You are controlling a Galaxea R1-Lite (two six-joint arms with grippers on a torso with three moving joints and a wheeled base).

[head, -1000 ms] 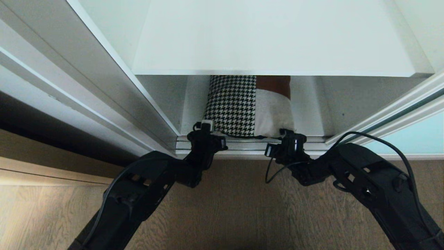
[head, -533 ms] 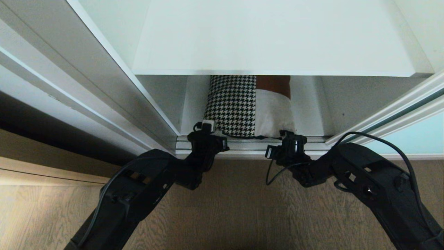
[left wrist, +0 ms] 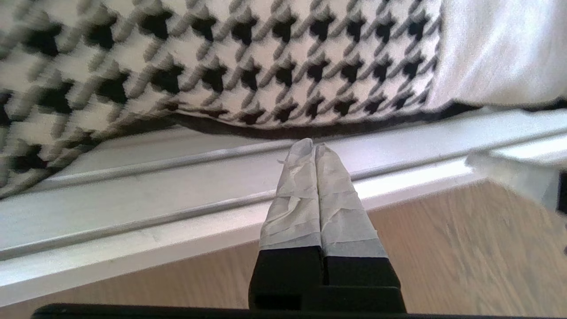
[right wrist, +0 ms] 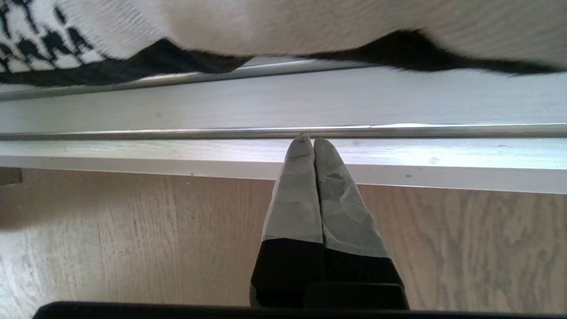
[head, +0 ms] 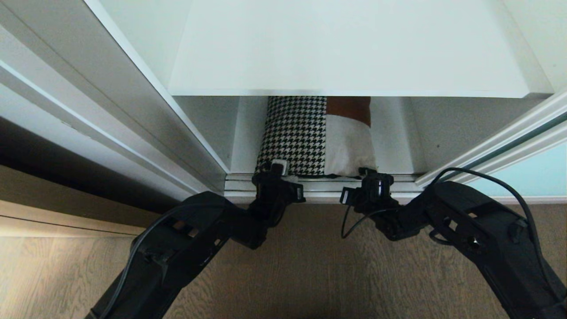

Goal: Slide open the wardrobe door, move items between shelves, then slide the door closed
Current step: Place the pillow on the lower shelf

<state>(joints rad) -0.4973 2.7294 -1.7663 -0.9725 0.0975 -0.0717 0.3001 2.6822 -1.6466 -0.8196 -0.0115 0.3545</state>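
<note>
The right hand (right wrist: pixel 313 141), its two taped fingers pressed together, points at the white door track (right wrist: pixel 283 110). Beyond the track's far edge bulges the cushion (right wrist: pixel 310 22), apparently cream with dark piping. Wood-grain floor (right wrist: pixel 133 239) lies below.

The cushion (head: pixel 315 137) lies on the bottom shelf (head: pixel 398 141), under the upper shelf (head: pixel 345 48). The door track (head: pixel 323 185) runs before it, the floor (head: pixel 310 266) nearer still. The sliding door (head: pixel 531 177) stands at the right.

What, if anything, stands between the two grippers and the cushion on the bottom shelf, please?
Nothing but the door track does. The sliding door is off to the right, leaving the opening clear. Only the low floor track lies between the shut left gripper, the shut right gripper and the cushion.
</note>
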